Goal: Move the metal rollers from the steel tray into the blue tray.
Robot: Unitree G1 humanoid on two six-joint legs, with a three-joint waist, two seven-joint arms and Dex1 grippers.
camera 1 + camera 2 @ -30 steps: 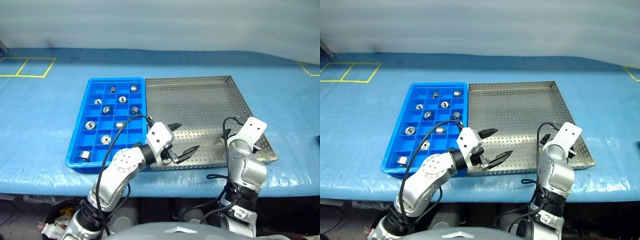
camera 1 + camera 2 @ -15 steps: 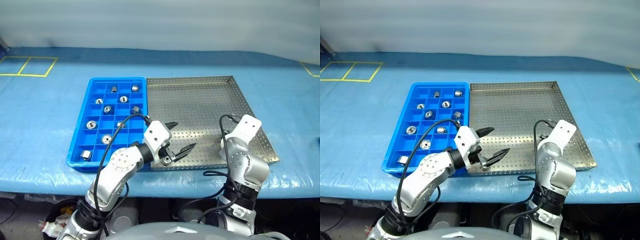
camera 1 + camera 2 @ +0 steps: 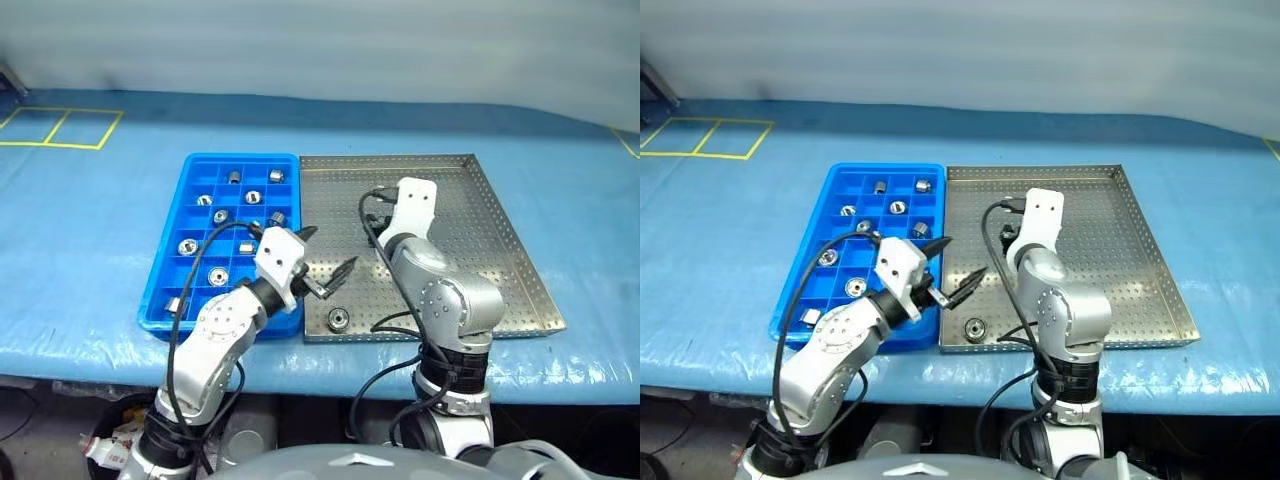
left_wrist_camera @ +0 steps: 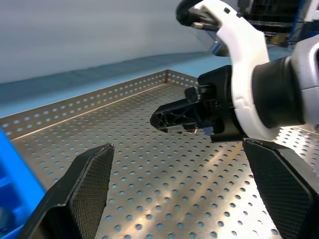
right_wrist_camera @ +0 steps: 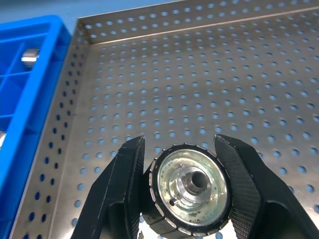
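Right end effector (image 5: 172,199) clamped on one of the metal rollers (image 5: 188,195), black fingers (image 5: 119,194) pressed against its opposite sides, the hole at its centre facing the wrist camera. Held above the perforated floor of the steel tray (image 3: 470,215), over that tray's middle part and toward its blue-tray side. Left end effector (image 3: 325,262) spread wide with nothing between its fingertips (image 4: 89,174), poised over the near corner of the steel tray, just beside the rim shared with the blue tray (image 3: 195,165). Across the gap from it, seen from the left wrist, the right end effector with a glint of metal at its tip. A second roller (image 3: 338,319) lying on the steel tray's floor close to the near rim, a little below and to the right of the left end effector, apart from both. In the blue tray, to the left of both end effectors, a scatter of rollers sitting singly in separate compartments, among them one in a far compartment (image 3: 234,178) and one near the front corner (image 3: 174,304). Both trays side by side, long edges touching or nearly so, on the blue-covered worktop (image 3: 80,230).
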